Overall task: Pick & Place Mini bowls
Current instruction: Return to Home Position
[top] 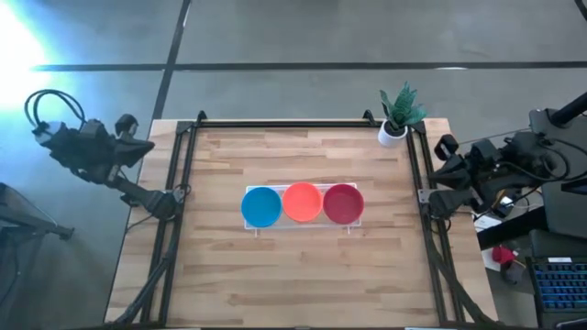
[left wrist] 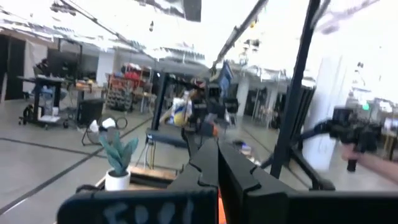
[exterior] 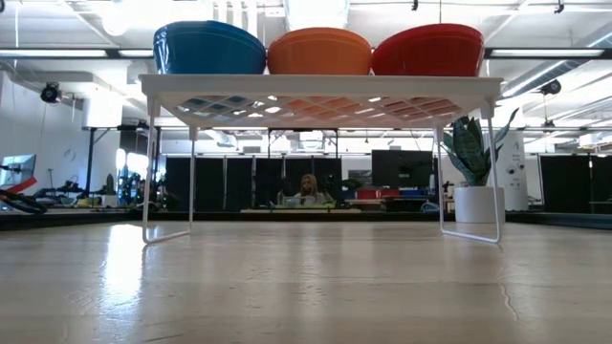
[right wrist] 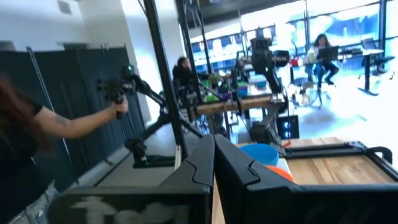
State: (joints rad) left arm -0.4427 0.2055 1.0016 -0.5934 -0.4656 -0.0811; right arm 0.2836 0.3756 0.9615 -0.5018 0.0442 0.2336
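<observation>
Three mini bowls, blue (top: 261, 206), orange (top: 303, 202) and red (top: 343, 203), sit side by side in a row on the white lattice tray (exterior: 320, 96) at the table's middle. The tray stands on thin wire legs. My left gripper (left wrist: 217, 158) is shut and empty, drawn back beyond the table's left edge (top: 138, 147). My right gripper (right wrist: 214, 155) is shut and empty, held high over the table's right edge (top: 445, 165). Past its fingers the right wrist view shows the blue bowl (right wrist: 261, 152).
A small white pot with a green plant (top: 396, 115) stands at the table's far right corner. A black frame (top: 188, 156) runs along the left, far and right sides. A person's arm (right wrist: 81, 124) holds a dark device beyond the table. Bare wood lies all around the tray.
</observation>
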